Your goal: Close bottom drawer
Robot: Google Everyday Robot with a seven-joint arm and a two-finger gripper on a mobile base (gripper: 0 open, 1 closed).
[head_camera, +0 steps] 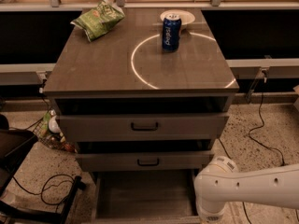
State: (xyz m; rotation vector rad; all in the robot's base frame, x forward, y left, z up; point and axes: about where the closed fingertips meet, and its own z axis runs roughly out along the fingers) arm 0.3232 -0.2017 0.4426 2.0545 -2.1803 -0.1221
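Note:
The bottom drawer (145, 195) is pulled far out at the foot of the grey-brown cabinet (93, 73). Its plain grey inside faces up. Its front lies at the lower frame edge and its handle is out of view. My white arm (247, 185) comes in from the right. Its rounded end joint (216, 190) hangs over the drawer's front right corner. My gripper is out of view, below the lower frame edge under that joint.
The middle drawer (148, 161) and the top drawer (144, 126) stand slightly out, each with a black handle. A blue can (171, 32), a white plate (184, 17) and a green chip bag (98, 20) sit on the cabinet top. Cables (51, 190) and a black chair (14, 153) lie to the left.

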